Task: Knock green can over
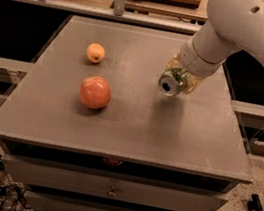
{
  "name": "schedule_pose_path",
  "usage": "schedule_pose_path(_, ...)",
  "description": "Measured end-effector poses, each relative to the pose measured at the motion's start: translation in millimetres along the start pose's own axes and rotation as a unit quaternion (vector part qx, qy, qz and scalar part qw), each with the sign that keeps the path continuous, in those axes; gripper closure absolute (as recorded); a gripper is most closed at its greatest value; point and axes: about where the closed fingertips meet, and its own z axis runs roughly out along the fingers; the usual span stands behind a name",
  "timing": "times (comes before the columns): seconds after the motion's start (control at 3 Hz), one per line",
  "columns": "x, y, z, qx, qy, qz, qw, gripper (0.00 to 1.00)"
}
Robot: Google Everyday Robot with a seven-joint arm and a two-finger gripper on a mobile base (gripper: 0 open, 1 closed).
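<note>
green can (171, 83) tipped sideways, silver top showing, clasped in gripper (181, 78) over table (133, 128)

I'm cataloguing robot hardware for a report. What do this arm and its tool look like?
The arm is smooth, white and tubular, with small dark holes and a ringed joint. Its tool, over the table's right side at the green can, has pale yellowish fingers.

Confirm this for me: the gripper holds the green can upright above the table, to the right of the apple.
Not upright. The camera view shows the green can tipped on its side in the gripper, with its silver top facing the camera. The rest stands: the gripper holds it above the table, to the right of the apple.
</note>
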Motion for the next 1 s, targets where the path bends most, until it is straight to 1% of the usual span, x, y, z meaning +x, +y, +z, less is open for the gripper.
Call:
schedule_pose_path(0.33, -2.3, 0.2, 8.6, -0.024, 0.042, -0.039, 0.9981, 1.0)
schedule_pose_path(0.67, -4.1, -0.3, 17.2, -0.046, 0.067, -0.062, 0.9947, 0.84)
schedule_pose_path(1.0, -9.2, 0.5, 26.1, -0.067, 0.077, -0.08, 0.9916, 0.6)
